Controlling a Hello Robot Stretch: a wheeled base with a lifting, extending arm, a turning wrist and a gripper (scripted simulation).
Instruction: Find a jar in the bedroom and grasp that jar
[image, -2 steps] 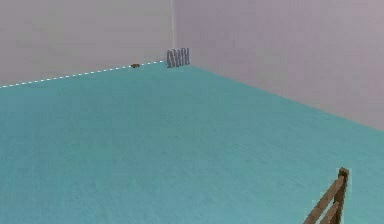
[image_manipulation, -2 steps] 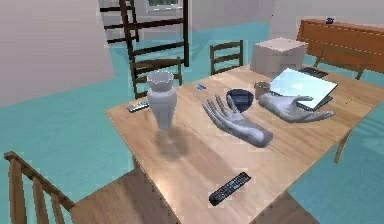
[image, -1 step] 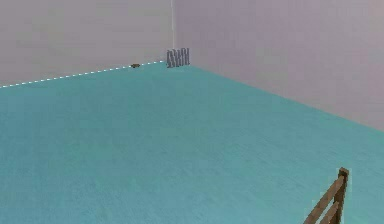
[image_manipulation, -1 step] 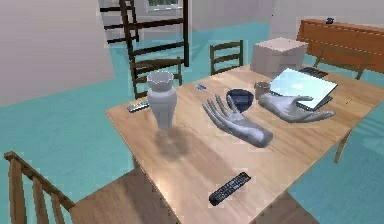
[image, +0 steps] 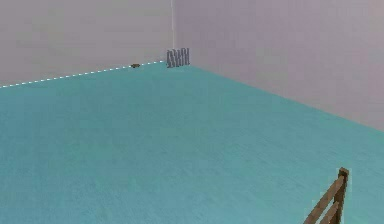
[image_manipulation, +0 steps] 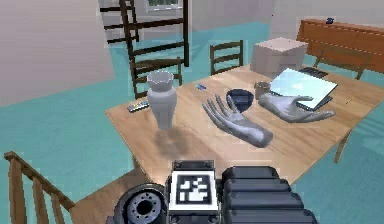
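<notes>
Table (image_manipulation: 210, 150), wood. On it: white vase (image_manipulation: 162, 97), upright, near the left end; two grey hand sculptures (image_manipulation: 240, 122), mid-top; dark bowl (image_manipulation: 239, 97), small cup (image_manipulation: 262, 89) and box (image_manipulation: 278, 53) behind them. Whether the vase or the cup is the jar cannot be told. Chair (image_manipulation: 228, 55) beyond the table.

Gripper (image_manipulation: 140, 208): dark body at the bottom edge, fingers not made out. Cannot tell whether they are apart or together, nor whether it holds anything.

Forward view: teal floor (image: 150, 140).
</notes>
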